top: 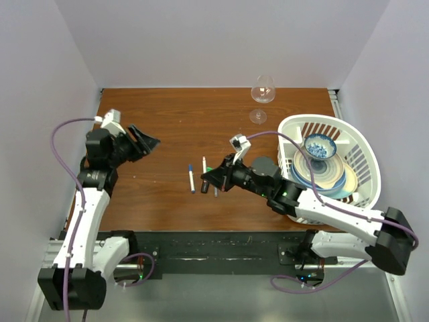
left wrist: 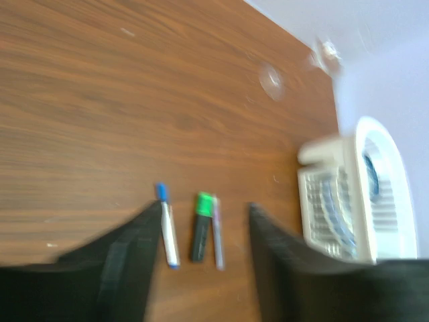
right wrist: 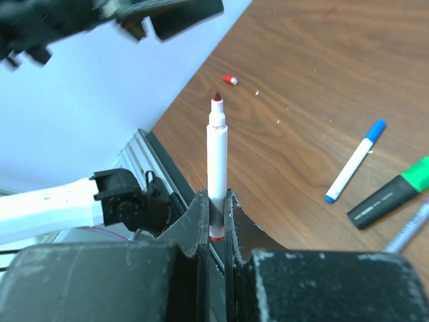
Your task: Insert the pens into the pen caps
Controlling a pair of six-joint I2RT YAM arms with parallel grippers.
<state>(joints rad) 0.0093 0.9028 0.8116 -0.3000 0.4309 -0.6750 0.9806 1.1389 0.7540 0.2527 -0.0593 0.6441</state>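
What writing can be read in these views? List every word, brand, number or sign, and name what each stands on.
Nothing here is legible enough to quote.
black marker: a faint line of pale print along the barrel, too small and blurred to read.
white pen held in the right gripper: no print visible.
blue-capped pen: no print visible.

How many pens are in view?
4. One red-tipped pen in the right gripper; blue-capped white pen, green-capped black marker and thin grey pen side by side on the table.
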